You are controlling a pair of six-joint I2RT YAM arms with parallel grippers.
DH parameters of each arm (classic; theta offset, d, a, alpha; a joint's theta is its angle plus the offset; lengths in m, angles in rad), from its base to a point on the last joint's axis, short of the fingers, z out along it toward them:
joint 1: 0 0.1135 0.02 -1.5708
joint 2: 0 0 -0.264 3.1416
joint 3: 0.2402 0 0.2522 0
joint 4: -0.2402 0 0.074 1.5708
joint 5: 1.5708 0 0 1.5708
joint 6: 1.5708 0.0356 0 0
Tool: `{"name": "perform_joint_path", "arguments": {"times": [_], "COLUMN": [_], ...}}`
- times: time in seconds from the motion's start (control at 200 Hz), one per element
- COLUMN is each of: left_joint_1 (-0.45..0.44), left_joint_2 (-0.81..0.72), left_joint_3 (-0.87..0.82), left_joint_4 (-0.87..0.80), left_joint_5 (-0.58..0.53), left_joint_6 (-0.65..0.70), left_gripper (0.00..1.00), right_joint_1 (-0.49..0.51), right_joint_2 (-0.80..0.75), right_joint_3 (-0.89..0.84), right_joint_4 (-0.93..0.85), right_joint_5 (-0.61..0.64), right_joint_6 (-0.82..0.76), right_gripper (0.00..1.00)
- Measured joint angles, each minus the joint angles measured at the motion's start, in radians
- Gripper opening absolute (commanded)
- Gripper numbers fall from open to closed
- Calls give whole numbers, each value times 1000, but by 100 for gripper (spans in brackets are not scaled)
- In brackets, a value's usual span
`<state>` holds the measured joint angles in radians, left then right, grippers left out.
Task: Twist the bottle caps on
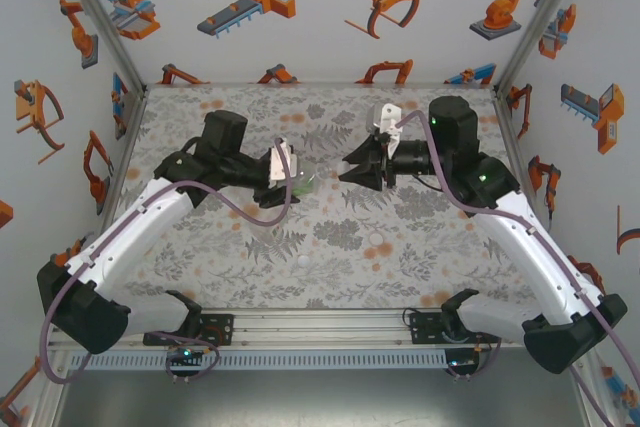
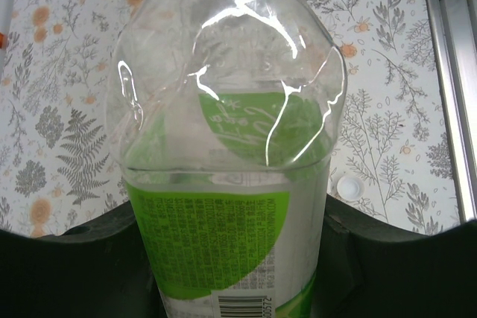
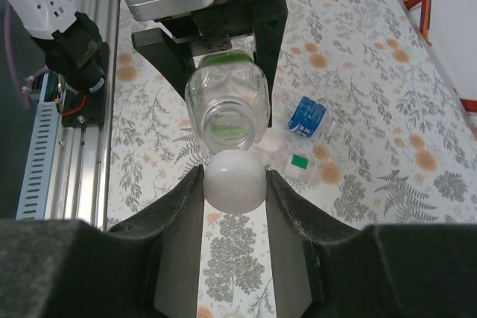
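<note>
My left gripper point(image 2: 227, 229) is shut on the rounder clear bottle with a green label point(image 2: 223, 147), its black fingers point(image 2: 67, 266) pressing both sides of the body. It holds the bottle point(image 1: 308, 185) tilted over mid-table, open mouth point(image 3: 227, 121) toward the right arm. My right gripper point(image 3: 235, 184) is shut on a white cap point(image 3: 235, 179), held a short gap away from that mouth. The grippers point(image 1: 352, 169) face each other closely. Another white cap point(image 2: 349, 186) lies loose on the table. The blue-label bottle point(image 3: 309, 117) and a slim clear bottle with a small green label point(image 3: 299, 161) lie beyond.
A floral cloth point(image 1: 330, 237) covers the table. An aluminium rail point(image 1: 320, 325) with the arm bases runs along the near edge, and patterned walls point(image 1: 100, 67) close the left, right and back sides. The left arm's base and cables point(image 3: 71, 42) show in the right wrist view.
</note>
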<state>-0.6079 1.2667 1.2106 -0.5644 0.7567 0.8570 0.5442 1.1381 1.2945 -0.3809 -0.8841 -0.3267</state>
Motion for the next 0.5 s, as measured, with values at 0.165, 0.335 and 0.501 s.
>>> {"name": "perform_joint_path", "arguments": {"times": [0.165,0.335,0.501], "left_joint_1": [-13,-22,-27], "left_joint_2": [4,10,11], "left_joint_3": [1,2,5], "left_joint_4": [-5,-8,-13], "left_joint_5": [3,4,3], "left_joint_6": [2,2,2], "left_gripper": [0,0,0], "right_joint_1": [17,31,35], "right_joint_2": [0,6,20], "right_joint_3": [0,0,0], "right_joint_4": [5,5,3], "right_joint_5": [-22,-40,-43], "right_joint_6": [-12,-16,-34], "right_gripper": [7,6,5]}}
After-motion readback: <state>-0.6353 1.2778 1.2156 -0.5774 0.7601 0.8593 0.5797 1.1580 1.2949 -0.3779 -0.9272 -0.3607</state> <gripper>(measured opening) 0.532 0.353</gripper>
